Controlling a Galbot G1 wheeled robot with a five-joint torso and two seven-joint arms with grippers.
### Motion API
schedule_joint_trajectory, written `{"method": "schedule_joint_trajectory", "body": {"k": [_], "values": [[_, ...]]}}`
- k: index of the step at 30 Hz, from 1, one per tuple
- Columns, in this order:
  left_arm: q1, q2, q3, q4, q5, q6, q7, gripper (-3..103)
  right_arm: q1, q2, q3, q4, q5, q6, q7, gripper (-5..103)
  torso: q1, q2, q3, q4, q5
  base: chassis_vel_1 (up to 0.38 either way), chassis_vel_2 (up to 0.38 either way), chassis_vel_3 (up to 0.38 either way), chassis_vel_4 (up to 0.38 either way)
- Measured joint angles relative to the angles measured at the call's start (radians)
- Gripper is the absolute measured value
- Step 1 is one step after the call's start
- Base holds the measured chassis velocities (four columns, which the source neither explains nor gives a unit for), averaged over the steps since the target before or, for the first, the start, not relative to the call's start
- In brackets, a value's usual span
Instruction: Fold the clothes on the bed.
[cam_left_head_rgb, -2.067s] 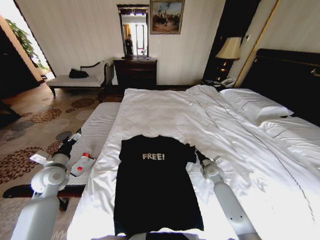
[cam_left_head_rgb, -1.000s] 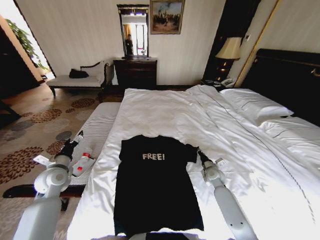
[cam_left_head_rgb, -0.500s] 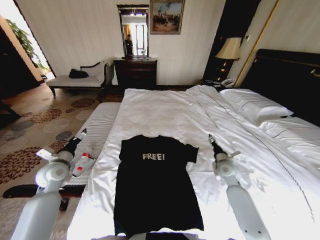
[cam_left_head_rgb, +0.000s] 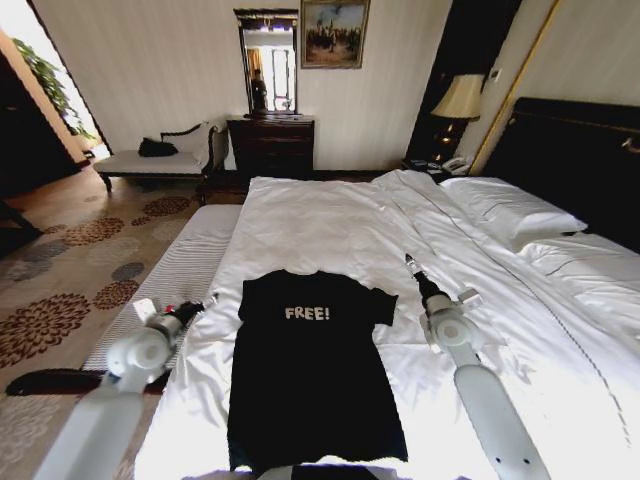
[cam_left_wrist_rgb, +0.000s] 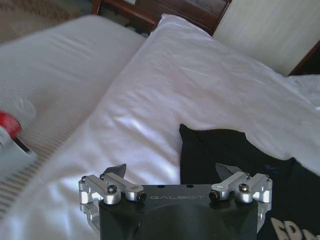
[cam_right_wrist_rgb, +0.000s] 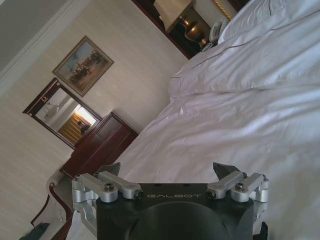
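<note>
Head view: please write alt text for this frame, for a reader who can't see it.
A black T-shirt with white "FREE!" lettering lies flat, unfolded, on a bed with a rumpled white duvet. The left gripper hovers open at the shirt's left sleeve; the right gripper is raised, open, over the duvet beyond the right sleeve. Pillows and a dark headboard lie to the right.

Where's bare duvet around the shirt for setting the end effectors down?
Bare white duvet lies beyond the black cotton "FREE!" T-shirt's collar, and between its right sleeve and the white pillows, where the open right end effector hovers. It is tight on the left: the open left end effector is at the bed's edge.
</note>
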Motion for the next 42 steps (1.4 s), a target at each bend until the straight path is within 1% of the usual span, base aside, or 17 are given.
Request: {"method": "schedule_joint_trajectory", "body": {"k": [3,5,7,11,22,23,25,26,29,32,34,35,37,38,40,41,42], "values": [[0.004,-0.059,-0.009,0.078,-0.074,-0.06,0.102,100,-0.003,0.012,-0.002,-0.006,0.0,-0.003,0.003,100,0.0,0.0,0.0,-0.0002,-0.0002,0.0,0.0,0.0,0.0],[0.004,-0.07,-0.013,0.092,-0.092,-0.067,0.116,100,-0.003,0.014,-0.002,-0.008,0.0,-0.003,0.003,100,0.0,0.0,0.0,-0.0002,-0.0002,0.0,0.0,0.0,0.0],[-0.005,-0.115,-0.025,0.146,-0.16,-0.095,0.15,100,-0.004,0.019,-0.003,-0.014,0.0,-0.005,0.004,100,0.0,0.0,0.0,0.0,0.0,0.0,0.0,0.0,0.0],[-0.022,-0.158,-0.023,0.198,-0.21,-0.112,0.154,100,-0.005,0.025,-0.006,-0.023,0.0,-0.006,0.004,100,0.0,0.0,0.0,-0.0004,0.0,0.0,0.0,0.0,0.0],[-0.048,-0.216,0.014,0.256,-0.196,-0.116,0.157,100,-0.001,0.03,-0.01,-0.043,0.0,-0.008,0.007,100,0.0,0.0,0.0,-0.0001,0.0001,0.0,0.0,0.0,0.0],[-0.049,-0.217,0.016,0.256,-0.193,-0.119,0.16,102,0.0,0.03,-0.01,-0.045,0.0,-0.008,0.007,100,0.0,0.0,0.0,-0.0002,0.0,0.0,0.0,0.0,0.0],[-0.05,-0.217,0.018,0.258,-0.187,-0.123,0.166,94,0.003,0.03,-0.011,-0.049,0.0,-0.009,0.007,100,0.0,0.0,0.0,-0.0002,0.0001,0.0,0.0,0.0,0.0],[-0.05,-0.217,0.018,0.258,-0.187,-0.123,0.166,94,0.003,0.03,-0.011,-0.049,0.0,-0.009,0.007,100,0.0,0.0,0.0,-0.0002,0.0001,0.0,0.0,0.0,0.0],[-0.053,-0.216,0.023,0.266,-0.178,-0.125,0.172,79,0.008,0.033,-0.012,-0.056,0.0,-0.009,0.007,100,0.0,0.0,0.0,-0.0001,-0.0001,0.0,0.0,0.0,0.0],[-0.053,-0.218,0.027,0.267,-0.175,-0.125,0.173,74,0.01,0.035,-0.013,-0.058,0.0,-0.01,0.007,100,0.0,0.0,0.0,-0.0001,-0.0001,0.0,0.0,0.0,0.0],[-0.053,-0.218,0.029,0.267,-0.172,-0.125,0.175,62,0.01,0.036,-0.013,-0.06,0.0,-0.01,0.007,100,0.0,0.0,0.0,-0.0003,-0.0001,0.0,0.0,0.0,0.0],[-0.053,-0.218,0.029,0.267,-0.172,-0.125,0.175,62,0.01,0.036,-0.013,-0.06,0.0,-0.01,0.007,100,0.0,0.0,0.0,-0.0003,-0.0001,0.0,0.0,0.0,0.0],[-0.051,-0.218,0.03,0.267,-0.169,-0.126,0.175,52,0.009,0.036,-0.013,-0.06,0.0,-0.01,0.008,100,0.0,0.0,0.0,-0.0002,-0.0001,0.0,0.0,0.0,0.0],[-0.05,-0.216,0.03,0.266,-0.168,-0.127,0.175,52,0.009,0.036,-0.013,-0.06,0.0,-0.01,0.009,100,0.0,0.0,0.0,-0.0002,-0.0001,0.0,0.0,0.0,0.0],[-0.048,-0.213,0.028,0.266,-0.162,-0.131,0.177,41,0.008,0.037,-0.013,-0.06,0.0,-0.011,0.012,100,0.0,0.0,0.0,-0.0002,-0.0002,0.0,0.0,0.0,0.0],[-0.048,-0.213,0.028,0.266,-0.162,-0.131,0.177,41,0.008,0.037,-0.013,-0.06,0.0,-0.011,0.012,100,0.0,0.0,0.0,-0.0002,-0.0002,0.0,0.0,0.0,0.0],[-0.047,-0.212,0.027,0.267,-0.159,-0.134,0.178,36,0.007,0.037,-0.013,-0.06,0.0,-0.012,0.014,100,0.0,0.0,0.0,-0.0002,-0.0001,0.0,0.0,0.0,0.0]]}}
